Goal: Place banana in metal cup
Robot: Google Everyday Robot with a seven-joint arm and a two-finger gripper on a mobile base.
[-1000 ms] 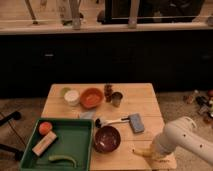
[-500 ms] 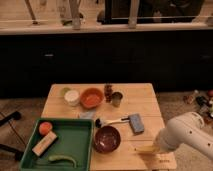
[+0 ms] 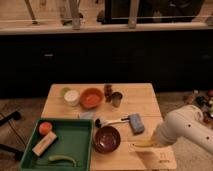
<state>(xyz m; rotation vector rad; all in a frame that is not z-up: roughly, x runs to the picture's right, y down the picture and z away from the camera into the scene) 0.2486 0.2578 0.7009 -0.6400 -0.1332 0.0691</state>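
The gripper (image 3: 153,143) was found low over the table (image 3: 150,95), just right of the dark bowl (image 3: 107,139) as the camera saw it, at the end of the white arm (image 3: 185,131) reaching in from that side. It was narrow and most likely closed on something. The banana (image 3: 141,144) showed as a thin yellow strip between the dark bowl and the gripper, its outer end meeting the gripper. Whether it touched the table could not be confirmed. Against the two earlier views the banana had shifted. A second before, it sat nearer the table's front edge, right of the dark bowl, with its curve showing. It had since come closer to the bowl and higher in the view, and the arm's end had moved with it. In my judgement this pointed to a grasp made and a lift begun, though neither was proven. The metal cup (image 3: 116,99) stood upright beyond the dark bowl, toward the back of the table and well apart from the banana. The placing was therefore outstanding. The carry would have to pass beyond the dark bowl and over the brush (image 3: 111,121) lying just behind it. The banana, long against a narrow cup, would likely need to go in end-first.
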